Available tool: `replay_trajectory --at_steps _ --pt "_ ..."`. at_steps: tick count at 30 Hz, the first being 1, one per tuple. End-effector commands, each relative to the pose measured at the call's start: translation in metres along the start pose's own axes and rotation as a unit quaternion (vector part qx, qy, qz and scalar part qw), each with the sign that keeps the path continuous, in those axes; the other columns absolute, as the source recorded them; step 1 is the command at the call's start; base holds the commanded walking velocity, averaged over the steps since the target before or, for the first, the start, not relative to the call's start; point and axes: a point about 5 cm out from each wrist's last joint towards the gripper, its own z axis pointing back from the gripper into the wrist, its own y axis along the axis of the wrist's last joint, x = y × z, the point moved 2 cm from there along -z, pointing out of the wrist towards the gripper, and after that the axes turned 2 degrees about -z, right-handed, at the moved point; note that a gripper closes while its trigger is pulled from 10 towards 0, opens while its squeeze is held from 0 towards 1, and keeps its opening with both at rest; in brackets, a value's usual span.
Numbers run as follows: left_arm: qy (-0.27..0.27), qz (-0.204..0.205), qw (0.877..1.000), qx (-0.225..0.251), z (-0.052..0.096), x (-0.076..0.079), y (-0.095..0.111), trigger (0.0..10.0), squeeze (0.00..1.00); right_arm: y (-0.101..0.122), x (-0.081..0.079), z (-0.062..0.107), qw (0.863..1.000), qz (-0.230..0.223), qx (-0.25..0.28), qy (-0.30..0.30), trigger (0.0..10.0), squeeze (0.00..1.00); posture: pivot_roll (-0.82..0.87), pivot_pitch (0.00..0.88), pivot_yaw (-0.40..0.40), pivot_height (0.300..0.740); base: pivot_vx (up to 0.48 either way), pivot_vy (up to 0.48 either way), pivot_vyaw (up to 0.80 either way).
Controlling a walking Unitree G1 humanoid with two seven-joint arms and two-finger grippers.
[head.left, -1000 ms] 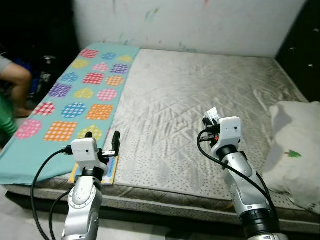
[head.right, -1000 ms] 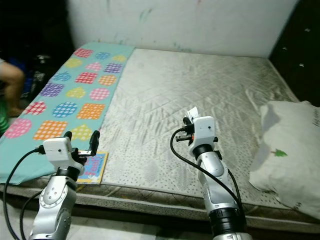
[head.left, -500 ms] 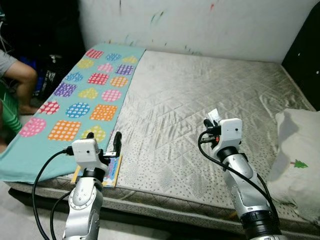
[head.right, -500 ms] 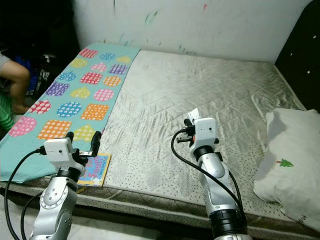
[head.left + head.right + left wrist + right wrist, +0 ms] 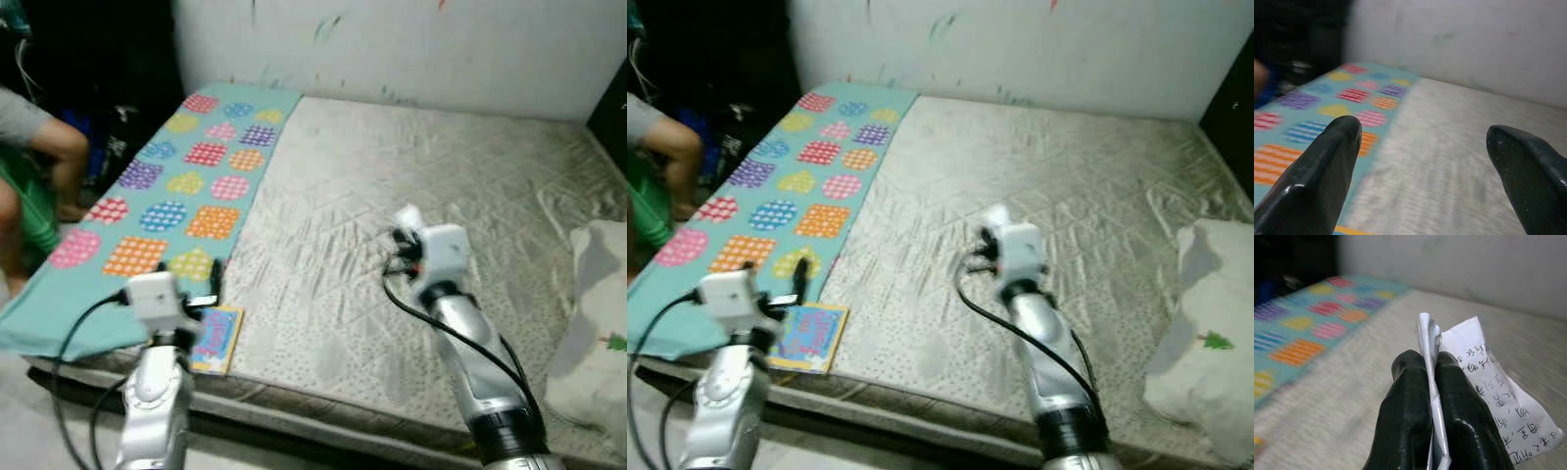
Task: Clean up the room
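My right gripper (image 5: 1431, 364) is shut on a crumpled white paper slip (image 5: 1484, 382) with handwriting. It holds the slip above the middle of the grey mattress (image 5: 392, 147), where the gripper shows as (image 5: 404, 233). My left gripper (image 5: 1425, 142) is open with nothing between its fingers. It hovers over the mattress's front left corner (image 5: 211, 289). Just beneath it, a colourful children's book (image 5: 808, 336) lies flat at the bed's front edge. A teal blanket (image 5: 186, 186) with bright patterned patches covers the left strip of the bed.
A white pillow (image 5: 602, 323) with a small green tree print lies at the bed's right edge. A person (image 5: 29, 186) sits left of the bed, knee raised. A marked white wall (image 5: 411, 39) runs behind, and dark furniture stands at the far right.
The whole picture has swung left and blurred, so the camera moved and more of the person shows. Both grippers keep their stance. The right one still pinches the paper.
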Motion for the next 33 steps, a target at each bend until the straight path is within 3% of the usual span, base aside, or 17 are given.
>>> replay_trajectory --at_steps 1,7,13,33 --pt "0.018 -0.012 1.000 0.000 0.0009 -0.0107 0.0012 10.0 0.00 0.0076 -0.0074 -0.0041 1.000 -0.001 0.014 0.007 10.0 0.00 0.05 0.030 -0.008 0.740 0.000 0.000 0.00" --pt "0.025 -0.005 1.000 -0.001 0.0015 -0.0123 0.0007 10.0 0.00 0.0065 -0.0077 -0.0056 1.000 -0.002 0.010 0.008 10.0 0.00 0.05 0.028 -0.010 0.740 0.000 0.000 0.00" --pt "0.022 -0.005 1.000 0.000 0.0010 -0.0114 0.0008 10.0 0.00 0.0069 -0.0091 -0.0067 1.000 -0.002 0.012 0.010 10.0 0.00 0.05 0.024 -0.011 0.740 0.000 0.195 -0.71" --pt "0.024 0.003 1.000 -0.007 0.0000 -0.0088 -0.0017 10.0 0.00 0.0057 -0.0091 -0.0053 1.000 0.006 0.009 0.019 10.0 0.00 0.04 0.028 -0.017 0.740 0.000 0.471 -0.04"
